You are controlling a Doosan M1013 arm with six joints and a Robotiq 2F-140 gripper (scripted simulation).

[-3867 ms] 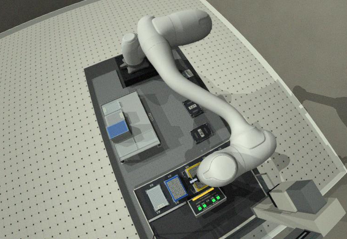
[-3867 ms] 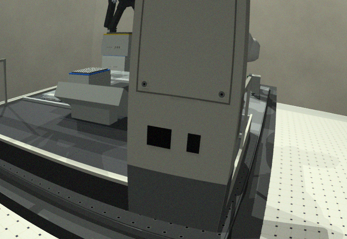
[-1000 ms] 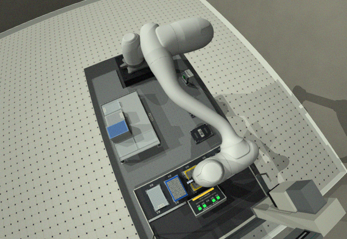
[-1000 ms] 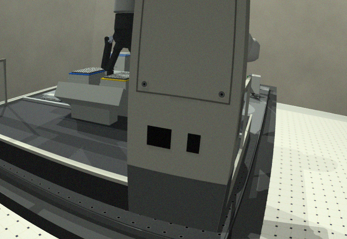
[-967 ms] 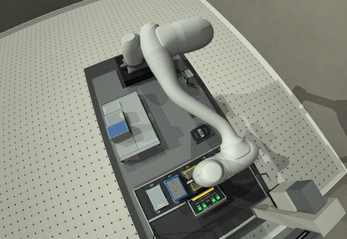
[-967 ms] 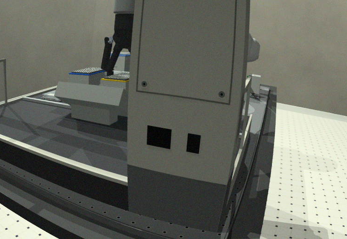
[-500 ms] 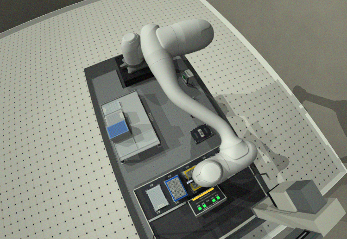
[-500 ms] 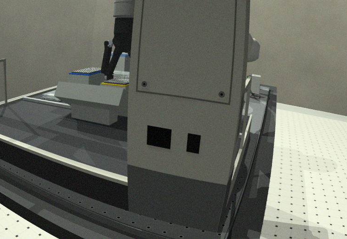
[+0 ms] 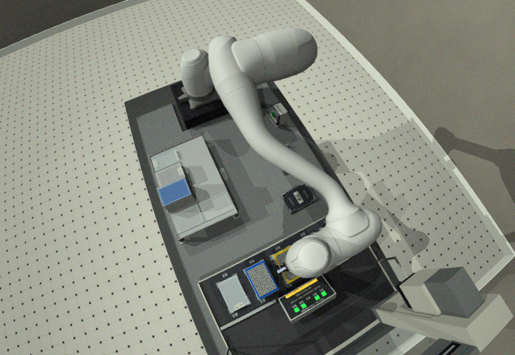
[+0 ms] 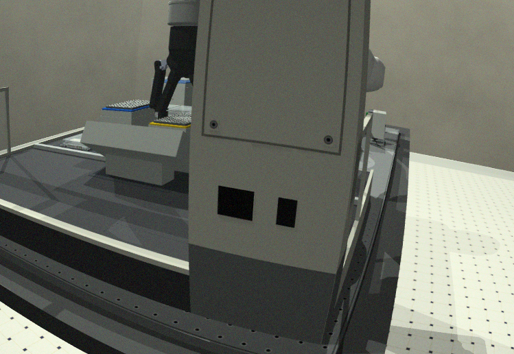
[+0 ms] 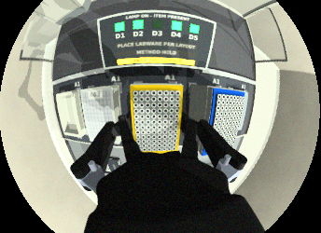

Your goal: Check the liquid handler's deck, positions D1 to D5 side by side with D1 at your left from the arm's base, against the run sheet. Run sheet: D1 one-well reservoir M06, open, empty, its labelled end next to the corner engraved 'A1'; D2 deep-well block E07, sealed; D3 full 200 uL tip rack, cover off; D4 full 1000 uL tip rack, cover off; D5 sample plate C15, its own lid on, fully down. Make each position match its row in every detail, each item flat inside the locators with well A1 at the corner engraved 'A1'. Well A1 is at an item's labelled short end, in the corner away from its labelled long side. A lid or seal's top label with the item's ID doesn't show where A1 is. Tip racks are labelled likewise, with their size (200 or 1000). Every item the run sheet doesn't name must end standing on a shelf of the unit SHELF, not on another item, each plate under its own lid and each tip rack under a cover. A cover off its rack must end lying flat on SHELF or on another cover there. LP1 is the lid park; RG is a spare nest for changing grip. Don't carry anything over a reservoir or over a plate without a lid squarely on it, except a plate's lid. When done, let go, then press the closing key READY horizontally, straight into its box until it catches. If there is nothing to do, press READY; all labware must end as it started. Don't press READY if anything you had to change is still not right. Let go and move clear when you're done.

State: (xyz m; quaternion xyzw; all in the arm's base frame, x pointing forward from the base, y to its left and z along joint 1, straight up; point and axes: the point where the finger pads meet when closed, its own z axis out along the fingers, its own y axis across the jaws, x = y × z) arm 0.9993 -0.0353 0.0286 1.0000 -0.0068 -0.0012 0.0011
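Observation:
My gripper [image 11: 155,114] [image 10: 162,111] is shut on the long sides of the yellow-rimmed tip rack [image 11: 157,116] [image 10: 171,121] [image 9: 278,255], which is full of tips and has no cover. The rack is low at deck position D3, in the middle of the row, its top below that of the blue-rimmed tip rack [image 11: 228,116] [image 10: 125,105] [image 9: 261,278] at D4. A pale lidded plate [image 9: 233,293] lies at D5. In the wrist view two pale items [image 11: 100,108] show at D1 and D2, left of the rack. The arm's wrist hides D1 and D2 in the top view.
The status panel [image 9: 307,298] [image 11: 157,36] stands just beyond the deck; its D3 light is dark, the others green. SHELF [image 9: 212,179] holds two pale items and a blue cover [image 9: 174,192]. A dark nest [image 9: 298,198] and the READY box [image 9: 276,111] lie along the right edge. The handler's tower [image 10: 265,145] blocks the exterior view.

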